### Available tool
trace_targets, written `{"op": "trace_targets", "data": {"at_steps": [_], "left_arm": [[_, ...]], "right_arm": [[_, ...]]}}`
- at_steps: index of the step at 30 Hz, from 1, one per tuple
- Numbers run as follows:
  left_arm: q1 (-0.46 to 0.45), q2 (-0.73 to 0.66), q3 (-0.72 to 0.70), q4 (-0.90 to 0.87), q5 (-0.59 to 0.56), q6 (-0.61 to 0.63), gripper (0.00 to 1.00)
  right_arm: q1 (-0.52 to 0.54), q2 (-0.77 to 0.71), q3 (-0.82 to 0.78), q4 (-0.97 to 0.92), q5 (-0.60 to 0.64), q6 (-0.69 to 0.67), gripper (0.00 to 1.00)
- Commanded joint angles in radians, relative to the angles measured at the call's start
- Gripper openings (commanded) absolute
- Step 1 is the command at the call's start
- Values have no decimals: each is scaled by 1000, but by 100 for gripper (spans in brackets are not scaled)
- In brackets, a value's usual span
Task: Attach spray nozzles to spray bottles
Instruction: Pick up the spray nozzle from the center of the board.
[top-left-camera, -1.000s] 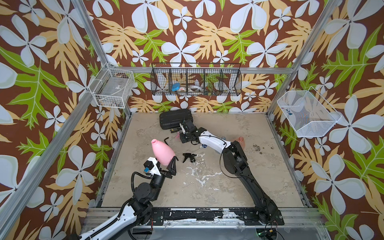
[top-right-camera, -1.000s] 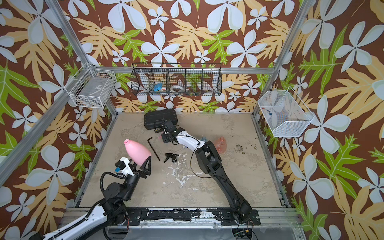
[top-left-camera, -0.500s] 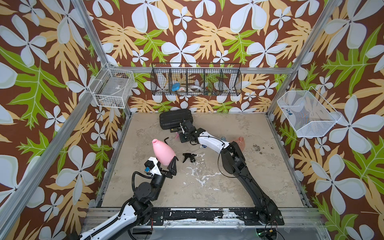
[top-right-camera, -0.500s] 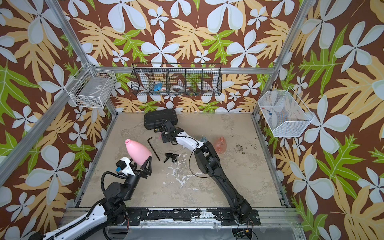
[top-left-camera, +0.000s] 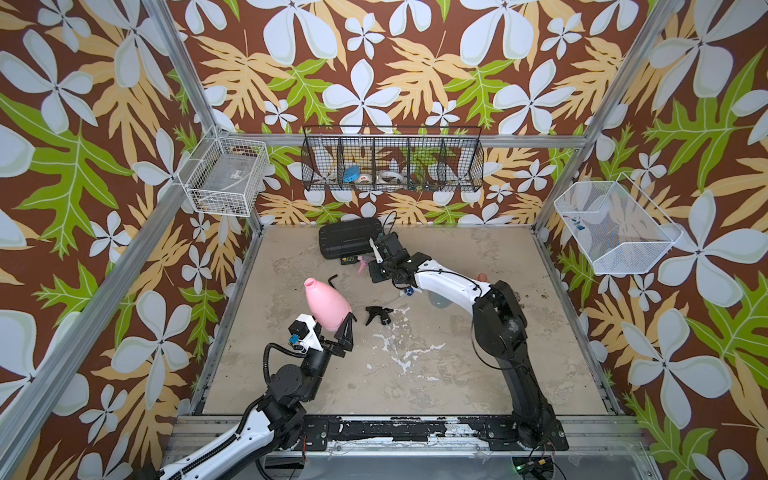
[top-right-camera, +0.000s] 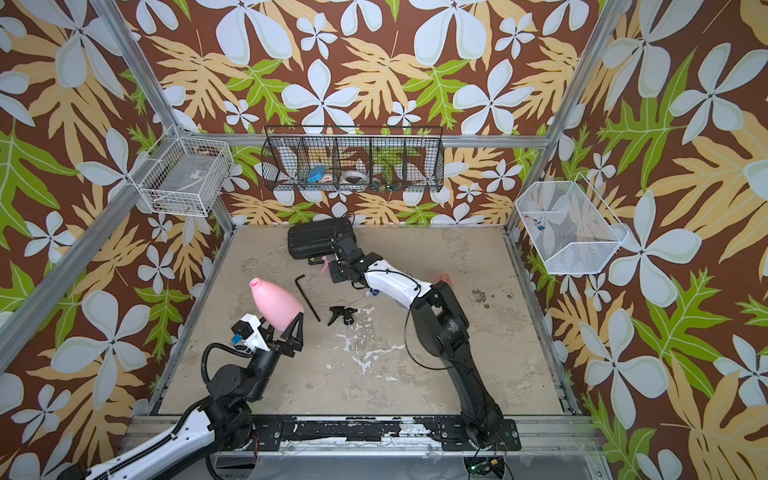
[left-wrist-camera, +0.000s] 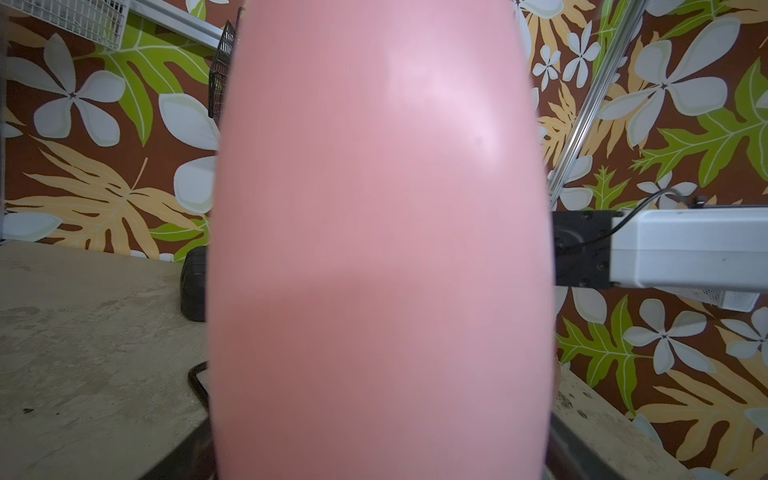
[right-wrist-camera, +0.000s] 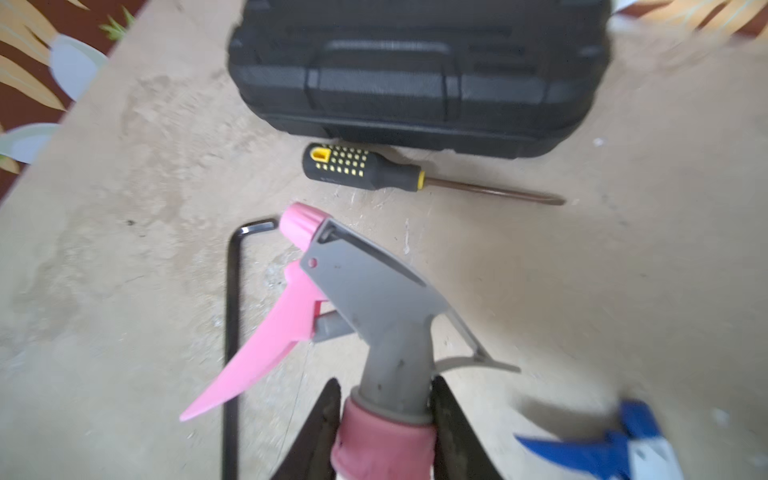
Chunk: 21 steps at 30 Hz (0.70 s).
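Nozzle first: the pink and grey spray nozzle is held above the surface at about 11 o'clock, and the right fingers are clenched on its pink threaded collar, trigger pointing away from the wrist. Its mate, the pink bottle, is at 9 o'clock, grasped around its wide lower body by the left fingers, open neck up and tilted toward 11 o'clock. The two parts are well apart, so the joining has not begun. The likeliest failure, I judge, is a crooked start on the thread: the bottle leans, and a collar brought down out of line would jam or skate off the neck. The bottle's smooth tapered wall could also slip or turn in the left fingers under a push or twist. With the hold on the collar alone, the long trigger may swing. Between the parts lie the black hex key, just beside the nozzle in the right wrist view, and the all-black nozzle, close to the bottle at its 3 o'clock; a low carry could catch either. The screwdriver and the black case lie just beyond the nozzle at 12 o'clock. The white and blue nozzle and the clear bottle lie under the right arm, so a dropped forearm might sweep them. The orange bottle stands at 2 o'clock, out of the way.
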Motion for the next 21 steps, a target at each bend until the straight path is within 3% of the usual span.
{"op": "trace_targets", "data": {"at_steps": [1, 6, 13, 21], "left_arm": [[1, 25, -83, 62, 57, 16, 77], [2, 172, -33, 147, 120, 43, 76], [1, 508, 74, 353, 288, 86, 76], [-8, 784, 221, 533, 448, 222, 76]], "right_arm": [[-3, -151, -86, 134, 56, -31, 20], [-23, -418, -266, 269, 40, -79, 22], [-71, -768, -495, 415, -37, -93, 24], [-72, -1006, -674, 620, -211, 1, 24]]}}
